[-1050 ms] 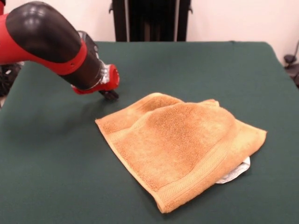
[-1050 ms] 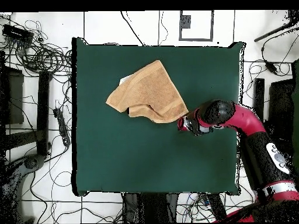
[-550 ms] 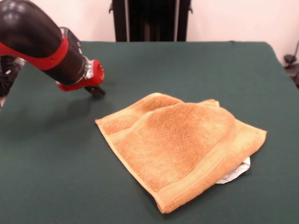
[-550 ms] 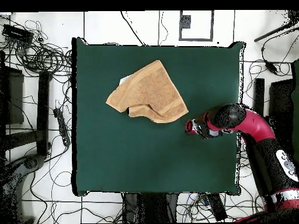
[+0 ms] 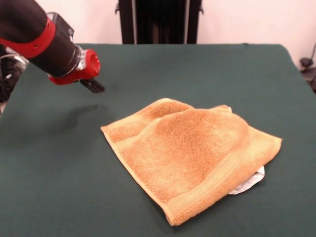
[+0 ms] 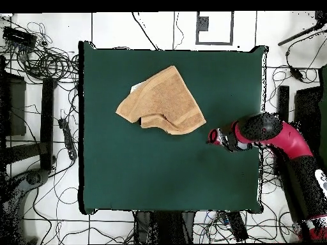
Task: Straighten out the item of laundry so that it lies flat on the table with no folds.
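Orange-tan towel (image 5: 190, 155), white label (image 5: 248, 183) in both views

Our red and black arm

We see a glossy black cylindrical link banded in red, a silver ring, then a red wrist collar just behind the small dark gripper (image 5: 93, 85).

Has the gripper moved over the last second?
Yes. In the front view the gripper has drawn away from the towel, up and leftward toward the table edge; the towel lies unchanged.
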You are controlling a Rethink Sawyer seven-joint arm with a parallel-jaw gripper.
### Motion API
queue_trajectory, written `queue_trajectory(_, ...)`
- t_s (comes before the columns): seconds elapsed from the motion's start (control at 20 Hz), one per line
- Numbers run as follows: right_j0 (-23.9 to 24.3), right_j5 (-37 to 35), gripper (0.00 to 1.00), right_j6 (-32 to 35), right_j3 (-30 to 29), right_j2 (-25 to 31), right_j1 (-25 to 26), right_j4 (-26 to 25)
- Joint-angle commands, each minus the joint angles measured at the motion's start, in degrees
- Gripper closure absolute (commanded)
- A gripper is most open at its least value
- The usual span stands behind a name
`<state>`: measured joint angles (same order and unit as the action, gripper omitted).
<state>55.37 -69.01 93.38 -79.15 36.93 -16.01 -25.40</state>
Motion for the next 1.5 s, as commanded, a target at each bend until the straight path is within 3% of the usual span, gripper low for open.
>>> queue_trajectory(0.05, -7.9, -0.5, 1.0, 4.6, -0.3, 3.2, 2.3, 7.6)
queue_trajectory(0.35, -13.6, 4.0, 1.0, 8.3, 2.9, -0.3, 2.6, 9.0)
queue_trajectory(0.75, -18.3, 6.1, 1.0, 8.4, 8.7, -3.2, 6.8, 9.0)
queue_trajectory(1.5, -15.0, 9.0, 1.0, -2.1, 6.5, -6.3, 10.1, 4.7)
